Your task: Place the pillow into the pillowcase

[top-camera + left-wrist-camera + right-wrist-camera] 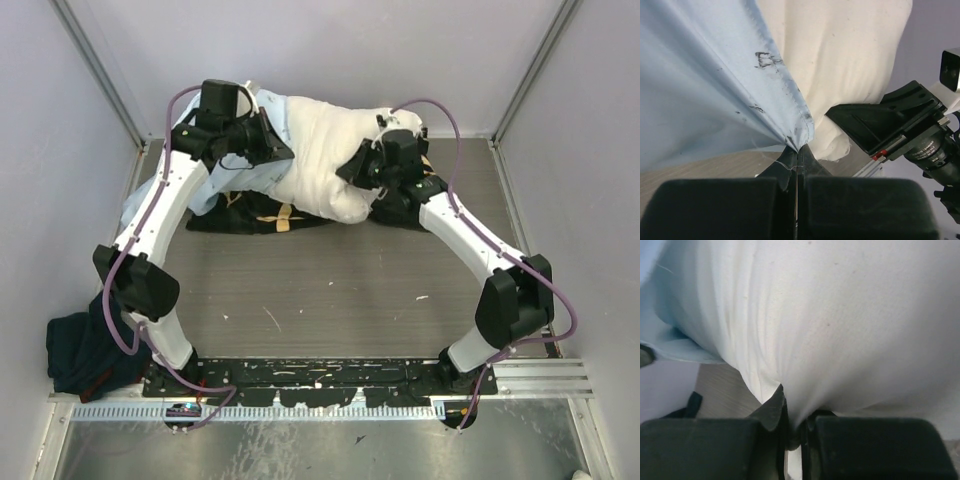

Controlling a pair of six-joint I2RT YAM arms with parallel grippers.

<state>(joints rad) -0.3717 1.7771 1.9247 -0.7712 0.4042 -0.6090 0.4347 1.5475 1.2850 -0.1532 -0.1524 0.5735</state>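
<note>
Top external view: a grey ribbed table [330,290] forms the floor of a booth, closed by plain pale walls [60,150] on the left, far and right sides. Small white flecks are scattered over the table surface.

1. The pillow [320,160], plump and cream-white, sits at the far middle of the table, between the two arms. Its near edge overlaps a black cloth [260,215] with tan motifs that lies flat on the table.
2. The pillowcase [205,195], thin and light blue, is at the left end of the pillow. Part of it hangs toward the near left. In the left wrist view its dark-smudged hem runs across the pillow's left part. Most of the pillow is bare, outside the pillowcase. How far the left end reaches inside cannot be told.
3. A dark bundle of fabric [80,350] lies at the near left corner, beside the left arm's base.
4. The left gripper [797,150] is clenched on the hem of the pillowcase, and the fabric fans out tight from the pinch.
5. The right gripper [790,415] is clenched on a fold of the pillow at its near right side, with the fingers almost together.
</note>
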